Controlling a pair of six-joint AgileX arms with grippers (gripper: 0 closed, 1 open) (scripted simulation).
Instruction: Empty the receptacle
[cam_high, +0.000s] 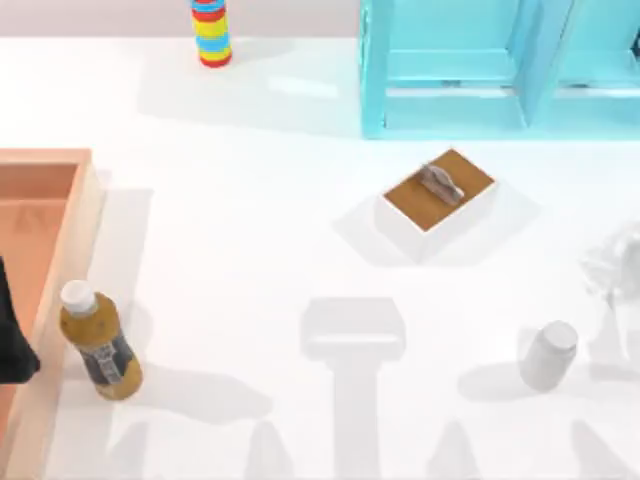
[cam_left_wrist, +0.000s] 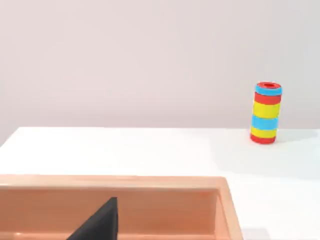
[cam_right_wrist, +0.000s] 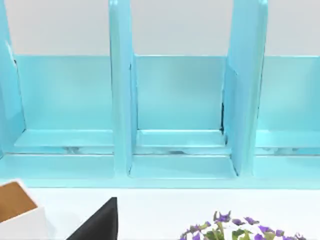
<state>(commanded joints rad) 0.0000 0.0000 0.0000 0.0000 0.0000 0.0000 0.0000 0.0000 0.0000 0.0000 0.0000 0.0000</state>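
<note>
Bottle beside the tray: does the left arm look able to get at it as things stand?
Probably yes. The bottle stands upright on the table just outside the receptacle wall, near the left end effector, with nothing between.

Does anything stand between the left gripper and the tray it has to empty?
Nothing visible does. The left gripper hangs over the tray floor at the table's left edge. The bottle stands on the table just outside the tray's right wall. The right gripper faces the shelf.

Bright, even light; soft grey shadows fall across the white table (cam_high: 250, 230).
</note>
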